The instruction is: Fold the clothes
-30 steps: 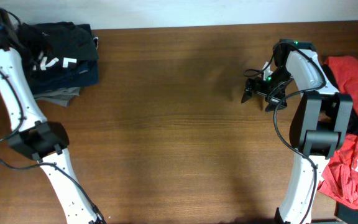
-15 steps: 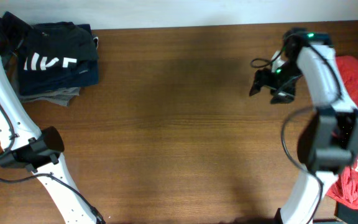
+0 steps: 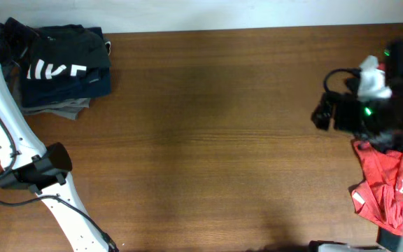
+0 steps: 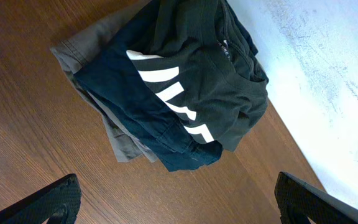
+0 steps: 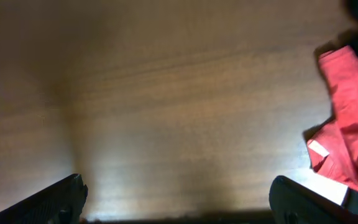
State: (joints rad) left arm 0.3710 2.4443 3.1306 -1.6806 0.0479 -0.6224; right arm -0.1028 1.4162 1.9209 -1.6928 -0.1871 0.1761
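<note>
Charcoal-black fabric T-shirt with white block letters (image 3: 61, 50) lies folded at the wooden table (image 3: 201, 140)'s far-left corner; a crumpled red T-shirt (image 3: 382, 185) lies far right. Left wrist: the left gripper (image 4: 182, 200) gapes wide above the black shirt. Right wrist: the right gripper (image 5: 179, 200) is spread wide over bare wood.

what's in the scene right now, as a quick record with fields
pile: folded garments stacked at the far left corner of the table
top of pile: black shirt, white letters showing
red shirt: crumpled, not folded, at the right edge
left gripper: open, empty, above the table beside the pile
right gripper: open, empty, above bare wood next to the red shirt
</note>
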